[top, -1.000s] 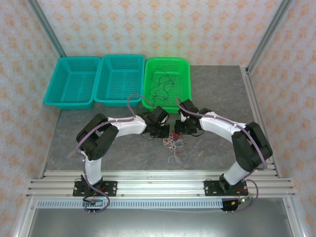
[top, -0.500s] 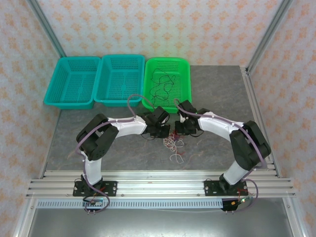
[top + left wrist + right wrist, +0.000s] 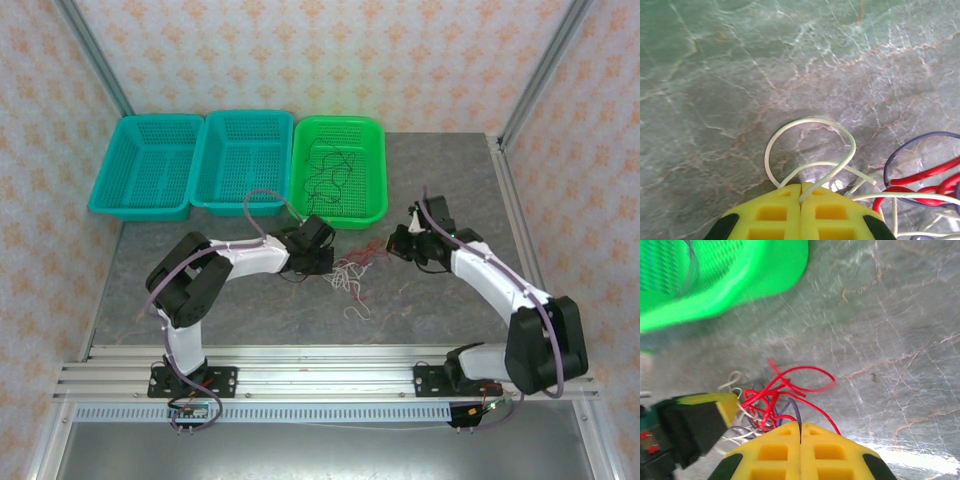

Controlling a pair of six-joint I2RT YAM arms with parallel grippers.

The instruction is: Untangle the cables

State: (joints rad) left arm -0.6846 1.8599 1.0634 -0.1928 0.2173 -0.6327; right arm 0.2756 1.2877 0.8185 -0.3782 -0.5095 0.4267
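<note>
A small tangle of red, white and dark purple cables [image 3: 350, 277] lies stretched on the grey table between my two grippers. My left gripper [image 3: 321, 264] sits at the tangle's left end. In the left wrist view its yellow fingers [image 3: 830, 210] are shut on a looped white cable [image 3: 812, 119], with red strands [image 3: 925, 176] to the right. My right gripper [image 3: 397, 246] is at the right end. Its jaws [image 3: 800, 427] are shut with a dark purple cable [image 3: 796, 410] running into the seam, and the red cables [image 3: 785, 385] are bunched just ahead.
A green basket [image 3: 340, 218] behind the grippers holds more thin black cables [image 3: 325, 175]. Two teal baskets [image 3: 140, 208] [image 3: 240, 205] stand to its left. The metal frame rail [image 3: 320, 360] runs along the near edge. The left gripper's finger [image 3: 725, 405] shows at the left of the right wrist view.
The right gripper has shut and moved right, away from the left one, drawing the tangle out between them. The left gripper has closed fully and stayed nearly in place.
</note>
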